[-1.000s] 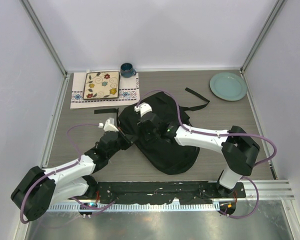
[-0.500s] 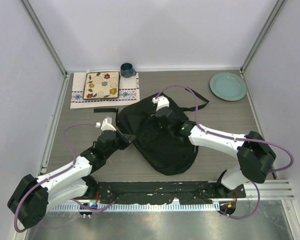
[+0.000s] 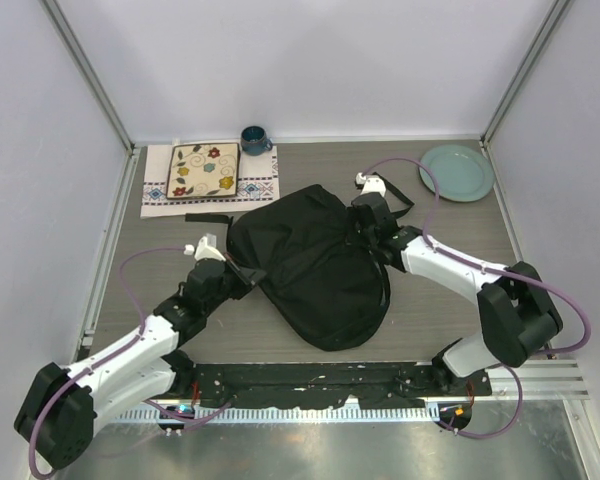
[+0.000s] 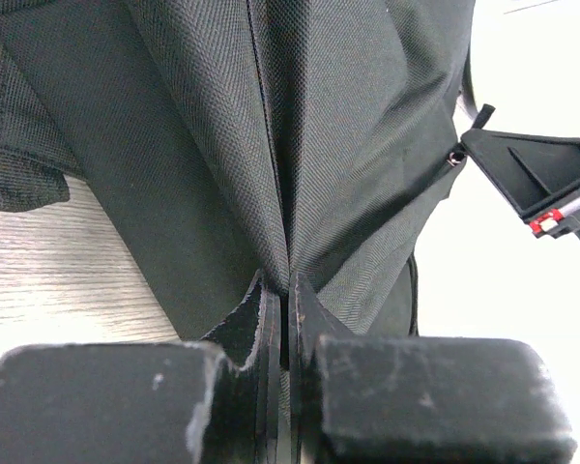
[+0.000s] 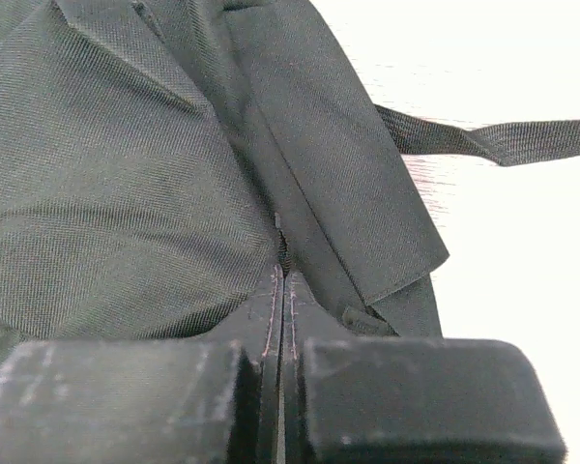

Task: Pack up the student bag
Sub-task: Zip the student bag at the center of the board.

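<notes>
The student bag [image 3: 315, 275], a big black fabric backpack, lies on the middle of the table with its rounded end toward the arms. My left gripper [image 3: 244, 272] is shut on a fold of fabric at the bag's left edge; in the left wrist view the cloth [image 4: 222, 145] runs up from between the closed jaws [image 4: 285, 290]. My right gripper [image 3: 364, 228] is shut on the bag's upper right edge. The right wrist view shows its jaws [image 5: 282, 275] pinched on a seam of the bag [image 5: 106, 174], with a strap [image 5: 503, 140] trailing off to the right.
A teal plate [image 3: 457, 172] sits at the back right. A dark blue mug [image 3: 254, 139] and a flower-patterned square tray [image 3: 203, 171] on a cloth mat [image 3: 263, 190] are at the back left. Loose black straps [image 3: 395, 195] [image 3: 208, 218] lie beside the bag.
My right gripper has travelled from the bag's middle to its upper right edge, drawing the fabric with it. The left arm has pulled back slightly to the left, still holding the bag.
</notes>
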